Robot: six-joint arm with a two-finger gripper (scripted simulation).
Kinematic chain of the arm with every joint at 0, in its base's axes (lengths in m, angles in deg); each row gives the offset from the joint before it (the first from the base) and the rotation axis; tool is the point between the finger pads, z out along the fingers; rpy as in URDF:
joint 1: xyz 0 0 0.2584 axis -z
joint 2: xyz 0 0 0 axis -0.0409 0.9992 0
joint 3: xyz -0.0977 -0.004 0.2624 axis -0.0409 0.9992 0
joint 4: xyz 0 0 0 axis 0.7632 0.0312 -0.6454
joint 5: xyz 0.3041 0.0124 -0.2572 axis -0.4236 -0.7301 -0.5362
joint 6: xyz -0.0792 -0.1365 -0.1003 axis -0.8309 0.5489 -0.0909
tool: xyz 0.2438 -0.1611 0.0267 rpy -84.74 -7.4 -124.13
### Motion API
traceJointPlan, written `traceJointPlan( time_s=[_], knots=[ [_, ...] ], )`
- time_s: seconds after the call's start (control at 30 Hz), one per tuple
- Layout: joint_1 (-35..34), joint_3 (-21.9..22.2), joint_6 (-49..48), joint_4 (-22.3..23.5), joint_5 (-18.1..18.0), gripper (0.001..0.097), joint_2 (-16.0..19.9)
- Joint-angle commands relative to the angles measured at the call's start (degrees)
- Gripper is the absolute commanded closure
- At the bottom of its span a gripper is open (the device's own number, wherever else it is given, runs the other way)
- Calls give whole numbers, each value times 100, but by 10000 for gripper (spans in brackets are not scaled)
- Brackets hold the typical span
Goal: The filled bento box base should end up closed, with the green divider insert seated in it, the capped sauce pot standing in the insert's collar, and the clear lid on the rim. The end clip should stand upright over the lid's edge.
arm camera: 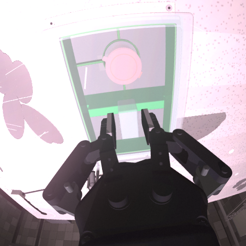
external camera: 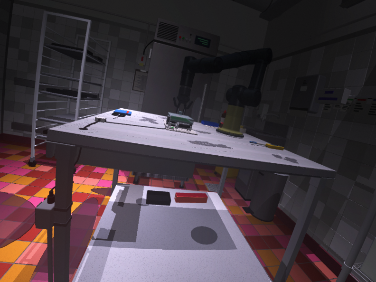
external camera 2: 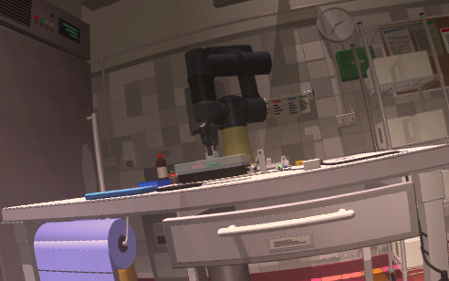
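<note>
The near end of the bento box (arm camera: 122,87) is hidden behind my gripper's body in the wrist camera, so the end clip cannot be made out. The box (external camera: 179,121) stands mid-table with the clear lid (arm camera: 127,73) lying on its rim. Through the lid I see the green divider insert (arm camera: 127,103) and the pink-capped sauce pot (arm camera: 124,66) standing in its round collar. My gripper (arm camera: 128,119) hangs just above the lid's raised handle tab (arm camera: 127,119), open and holding nothing. From the side it (external camera 2: 210,147) is directly over the box (external camera 2: 213,165).
The robot's yellow base (external camera: 233,119) stands right behind the box. A blue and red block (external camera: 123,112), a small grey cabled unit (external camera: 100,118), a yellow-handled screwdriver (external camera: 268,145) and a brown bottle (external camera 2: 161,166) lie around the table. Small clips (external camera 2: 269,161) sit beside the box.
</note>
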Motion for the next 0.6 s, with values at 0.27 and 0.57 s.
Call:
traceJointPlan(
  time_s=[0.27,0.57],
  knots=[
    [0,-31,0,-5,-55,581,-37],
    [0,-94,0,-5,-206,581,-125]
  ],
)
